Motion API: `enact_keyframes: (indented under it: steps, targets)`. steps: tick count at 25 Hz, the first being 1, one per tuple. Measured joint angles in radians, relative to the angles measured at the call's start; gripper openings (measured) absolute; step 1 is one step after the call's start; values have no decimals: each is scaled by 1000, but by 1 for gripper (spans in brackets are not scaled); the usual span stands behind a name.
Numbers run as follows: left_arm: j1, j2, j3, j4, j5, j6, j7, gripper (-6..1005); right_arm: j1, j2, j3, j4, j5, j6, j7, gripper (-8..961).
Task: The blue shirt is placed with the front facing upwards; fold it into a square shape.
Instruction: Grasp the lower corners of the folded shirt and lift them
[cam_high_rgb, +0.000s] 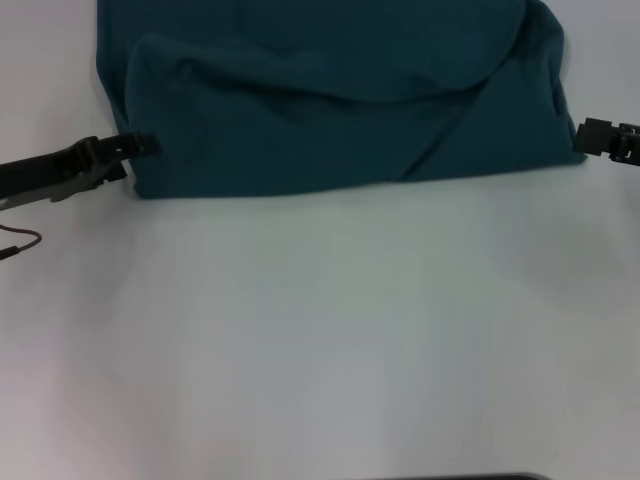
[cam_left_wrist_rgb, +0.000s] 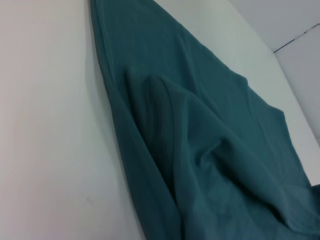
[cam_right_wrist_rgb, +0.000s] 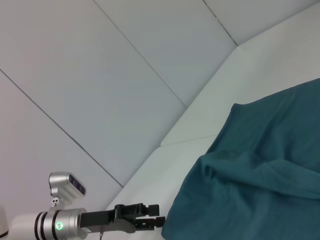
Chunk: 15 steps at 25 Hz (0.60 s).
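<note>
The blue shirt (cam_high_rgb: 340, 100) lies folded over itself at the far side of the white table, a doubled layer forming a wrinkled band along its near edge. My left gripper (cam_high_rgb: 135, 157) hovers just off the shirt's near left corner, open, with nothing between its fingers. The right wrist view shows it too, the left gripper (cam_right_wrist_rgb: 150, 216) standing beside the shirt's (cam_right_wrist_rgb: 260, 190) corner. My right gripper (cam_high_rgb: 605, 138) sits at the near right corner, just outside the cloth. In the left wrist view, most of the shirt shows.
The white table (cam_high_rgb: 320, 340) stretches bare between the shirt and me. A thin dark cable (cam_high_rgb: 20, 243) lies at the left edge under the left arm. A pale panelled wall (cam_right_wrist_rgb: 100, 75) stands behind the table.
</note>
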Motion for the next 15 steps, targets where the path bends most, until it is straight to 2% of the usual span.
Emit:
enact_keyframes:
  steps: [6, 15]
  targets:
    - [-8, -8, 30, 2, 1, -14, 0, 764, 0, 0, 10, 0, 0, -2, 1, 758]
    - [-41, -7, 84, 50, 6, -34, -16, 734, -2, 0, 23, 2, -1, -5, -1, 752]
